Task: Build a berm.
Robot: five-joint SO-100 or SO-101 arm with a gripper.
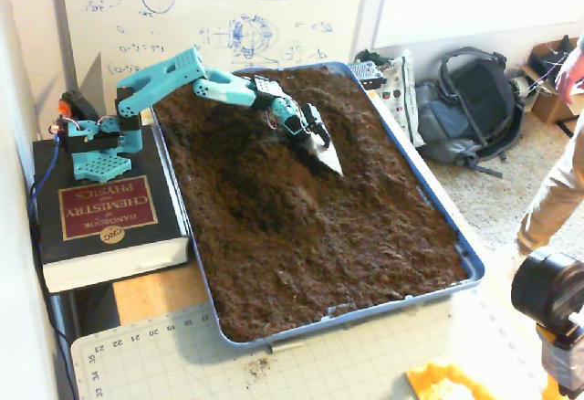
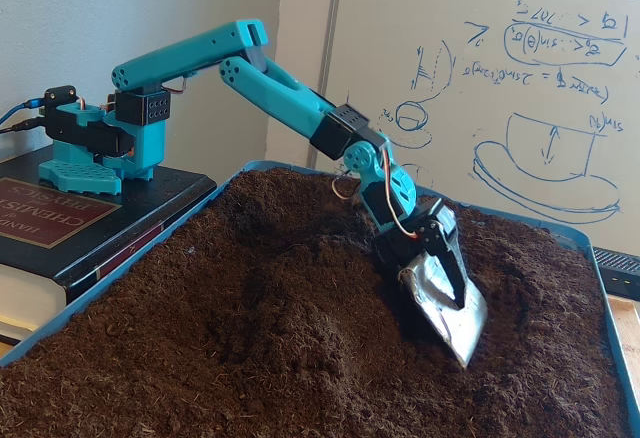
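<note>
Berm-building soil (image 1: 310, 226) fills my blue tray (image 1: 470, 263) from rim to rim, dark brown and crumbly, with a raised mound (image 1: 274, 167) swelling in the middle of the tray and a shaded hollow on its left side in a fixed view (image 2: 260, 298). My teal arm (image 1: 196, 76) reaches out from its base, which sits on a thick black handbook (image 1: 105, 217) to the left of the tray, and angles down toward the far half of the bed. At its tip the gripper (image 1: 324, 149) carries a silvery, pointed scoop blade (image 2: 450, 308); I see the black finger (image 2: 447, 258) lying flat against the blade's upper face, clamped on it, and the blade's lower edge touches the soil on the mound's right flank. A whiteboard (image 2: 540, 78) with blue sketches stands behind the tray, and a dark backpack (image 1: 474, 103) rests on the floor to the far right.
</note>
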